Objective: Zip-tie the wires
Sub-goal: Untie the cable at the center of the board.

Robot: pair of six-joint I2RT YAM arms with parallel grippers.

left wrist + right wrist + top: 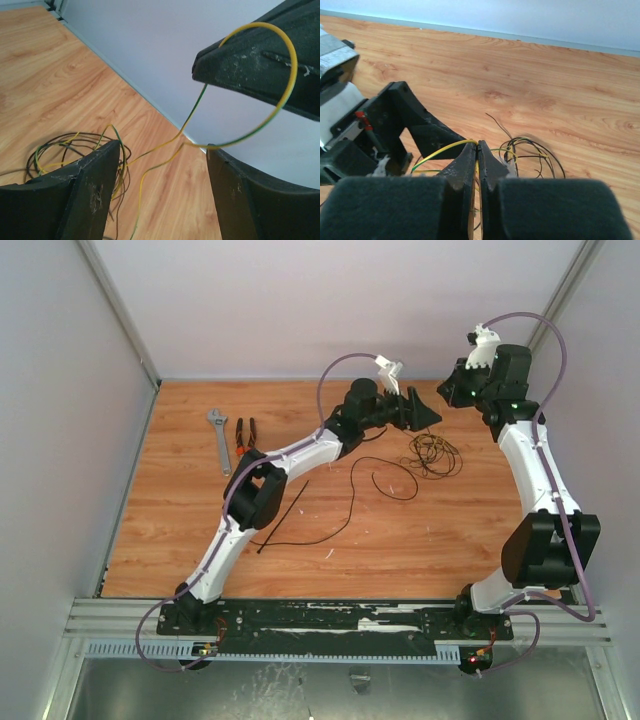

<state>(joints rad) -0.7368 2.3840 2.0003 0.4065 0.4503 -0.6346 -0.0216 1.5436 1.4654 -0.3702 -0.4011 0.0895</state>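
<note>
The wires point(432, 454) lie in a loose coil on the wood table, right of centre, with one long black strand point(352, 502) trailing toward the front. My right gripper point(479, 144) is shut on a yellow-green strand point(442, 149) lifted from the coil point(536, 154). That strand arcs past the right gripper point(255, 57) in the left wrist view and crosses the gap of my left gripper point(164, 149), which is open and grips nothing. In the top view the left gripper point(428, 416) sits just left of the right gripper point(448, 392), above the coil. The zip tie point(283, 517) lies straight on the table beside the left forearm.
A wrench point(219, 440) and orange-handled pliers point(245, 435) lie at the back left of the table. Grey walls point(60, 420) close in the sides and back. The left arm point(260, 490) stretches diagonally across the middle.
</note>
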